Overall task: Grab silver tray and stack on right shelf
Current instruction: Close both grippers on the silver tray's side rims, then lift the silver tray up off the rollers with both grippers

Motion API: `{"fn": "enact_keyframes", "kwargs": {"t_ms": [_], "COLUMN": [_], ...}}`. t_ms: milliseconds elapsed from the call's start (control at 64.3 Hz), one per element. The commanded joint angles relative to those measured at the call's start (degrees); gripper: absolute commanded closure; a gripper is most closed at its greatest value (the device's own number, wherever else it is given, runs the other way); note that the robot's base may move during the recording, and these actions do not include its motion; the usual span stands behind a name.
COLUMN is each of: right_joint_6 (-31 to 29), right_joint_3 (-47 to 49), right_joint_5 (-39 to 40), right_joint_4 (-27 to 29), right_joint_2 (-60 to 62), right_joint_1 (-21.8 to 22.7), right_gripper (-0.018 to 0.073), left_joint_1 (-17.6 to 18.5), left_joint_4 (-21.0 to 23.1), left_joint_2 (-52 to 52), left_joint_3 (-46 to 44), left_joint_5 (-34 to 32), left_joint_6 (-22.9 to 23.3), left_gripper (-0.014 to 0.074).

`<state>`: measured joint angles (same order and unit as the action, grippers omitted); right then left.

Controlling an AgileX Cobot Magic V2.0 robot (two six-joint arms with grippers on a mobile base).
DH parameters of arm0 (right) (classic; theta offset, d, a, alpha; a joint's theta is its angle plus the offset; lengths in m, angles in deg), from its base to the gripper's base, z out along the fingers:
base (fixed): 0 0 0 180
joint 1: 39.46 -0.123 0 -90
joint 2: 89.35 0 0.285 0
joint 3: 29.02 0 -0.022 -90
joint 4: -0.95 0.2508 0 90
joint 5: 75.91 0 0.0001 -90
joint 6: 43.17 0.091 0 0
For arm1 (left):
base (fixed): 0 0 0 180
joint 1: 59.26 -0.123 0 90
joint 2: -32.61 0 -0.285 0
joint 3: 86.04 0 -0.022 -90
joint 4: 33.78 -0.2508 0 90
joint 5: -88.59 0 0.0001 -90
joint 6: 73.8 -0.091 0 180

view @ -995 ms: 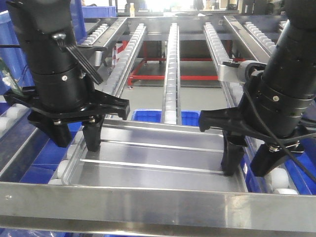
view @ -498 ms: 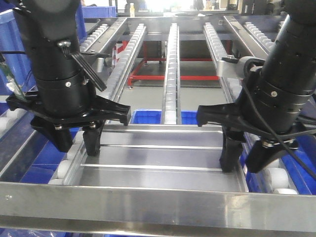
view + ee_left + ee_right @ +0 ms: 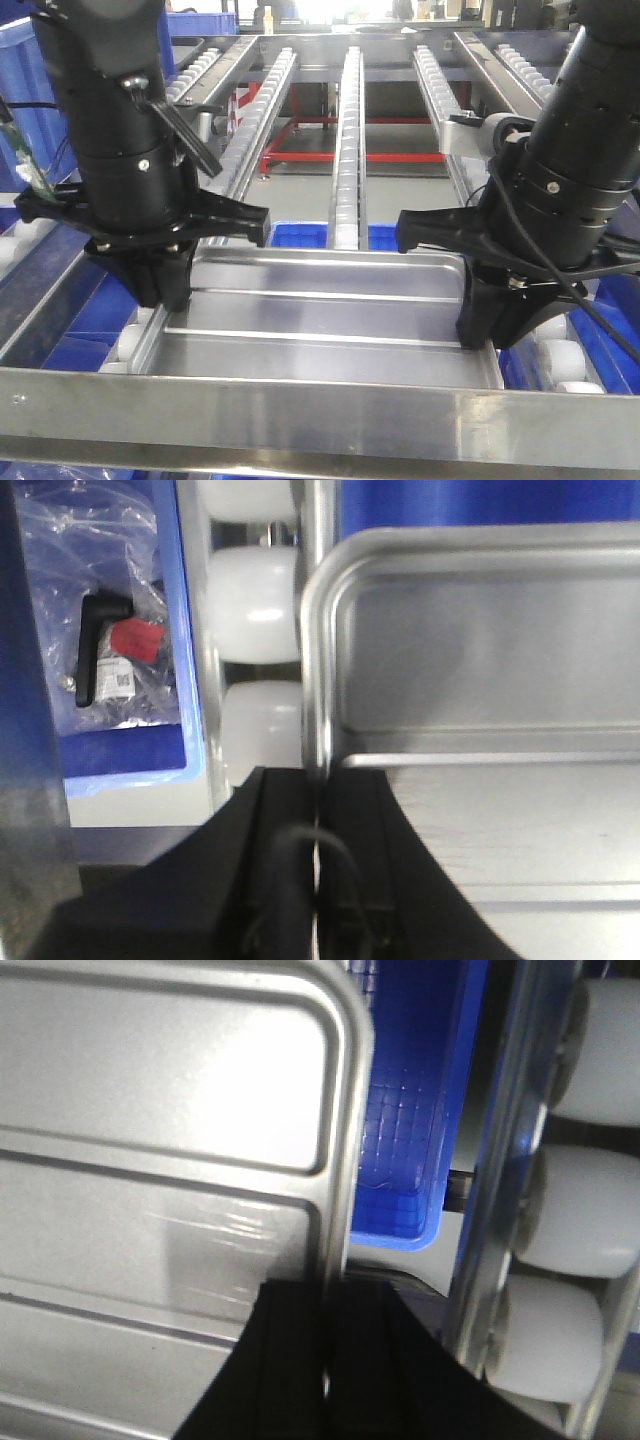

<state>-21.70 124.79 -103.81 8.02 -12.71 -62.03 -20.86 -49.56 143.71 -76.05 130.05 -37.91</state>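
the shelf (image 3: pixel 346 150) took up most of your view, its roller rails running away from you and its flat front bar (image 3: pixel 320 418) lying across the near edge. the silver tray (image 3: pixel 320 322) sat just behind that bar, between the outer rails, with its two ridges running side to side; you could not tell whether it rested on the rollers or hung just clear of them. your left tool (image 3: pixel 318 792) was clamped on the tray's left rim and your right tool (image 3: pixel 326 1305) was pinched on the right rim, each holding only that thin raised lip. the likely trouble lay there: polished steel held by a narrow edge would probably slip if one arm led the other, twisting the tray out of a pinch. a low lift could catch the near rim on the front bar or the white rollers (image 3: pixel 250 605), and a lost tray would drop toward the blue bin (image 3: pixel 405 1110) below.
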Motion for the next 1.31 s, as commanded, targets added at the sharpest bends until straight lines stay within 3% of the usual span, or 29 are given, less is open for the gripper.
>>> {"fn": "enact_keyframes", "kwargs": {"t_ms": [0, 513, 700, 1042, 1150, 1290], "right_joint_6": [-0.63, -0.17, 0.12, 1.34, 1.34, 1.34], "right_joint_3": [1.92, 7.57, 7.57, 7.13, 5.43, 4.21], "right_joint_5": [-0.46, -7.67, -14.27, -22.86, -22.95, -22.49], "right_joint_4": [-1.32, -5.49, -7.92, -10.89, -10.89, -10.89], "right_joint_2": [4.48, 21.01, 27.46, 36.36, 37.47, 37.42], "right_joint_1": [0.20, 0.26, 0.18, 0.18, 0.18, 0.18], "right_gripper": [0.0495, 0.0494, 0.0494, 0.0494, 0.0494, 0.0494], "left_joint_1": [0.16, 0.71, 4.62, 16.11, 17.59, 17.59], "left_joint_4": [-1.98, -2.84, -2.93, -8.25, -11.59, -12.61], "left_joint_2": [-4.86, -21.06, -26.97, -29.19, -29.19, -29.19], "left_joint_3": [-2.40, -3.96, -3.08, 0.29, 0.29, 0.29], "left_joint_5": [0.87, 3.65, 4.26, 10.40, 10.30, 10.18], "left_joint_6": [-0.53, -0.16, 1.90, 10.16, 14.22, 14.47], "left_gripper": [0.0696, 0.0696, 0.0696, 0.0696, 0.0696, 0.0696]}}
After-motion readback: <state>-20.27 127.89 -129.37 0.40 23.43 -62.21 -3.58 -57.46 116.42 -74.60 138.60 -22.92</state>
